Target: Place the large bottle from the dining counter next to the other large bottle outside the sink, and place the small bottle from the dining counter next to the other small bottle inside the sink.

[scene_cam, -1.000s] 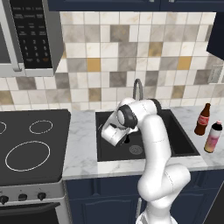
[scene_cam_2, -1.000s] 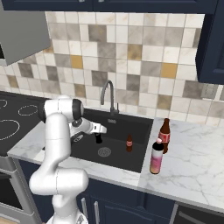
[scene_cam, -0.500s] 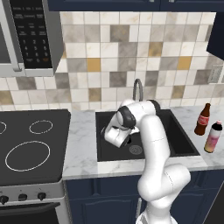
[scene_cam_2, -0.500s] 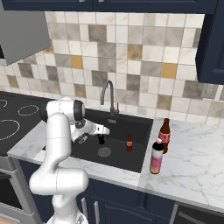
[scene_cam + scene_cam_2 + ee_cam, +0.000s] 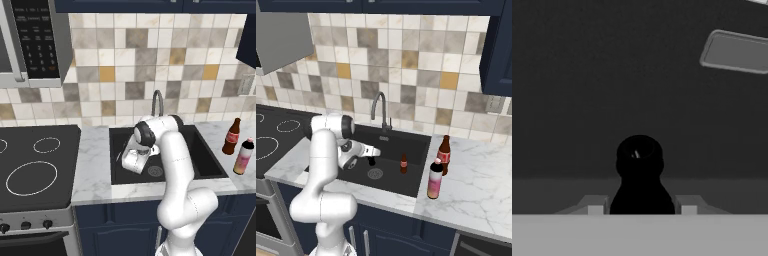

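The gripper (image 5: 372,160) hangs low inside the sink (image 5: 411,144), over the left part of the basin, its fingers clenched on a small dark bottle (image 5: 640,172) whose cap and neck stand up between the tips in the hand view. In the right base view the dark bottle shows at the end of the hand, just above the basin floor and beside the drain (image 5: 375,173). The basin's left wall is near the hand; to the right the floor lies open as far as the other small bottle (image 5: 403,163), which stands upright in the right part of the basin, apart from the gripper. The faucet (image 5: 381,111) rises behind, at the back rim.

On the counter (image 5: 476,200) right of the sink, two large bottles stand close together near the rim: a pink bottle (image 5: 435,179) in front and a brown bottle (image 5: 444,155) with a red label just behind it. The marble beyond them is open.

A stove (image 5: 35,165) sits left of the sink, a microwave (image 5: 30,42) above it, tiled wall behind.
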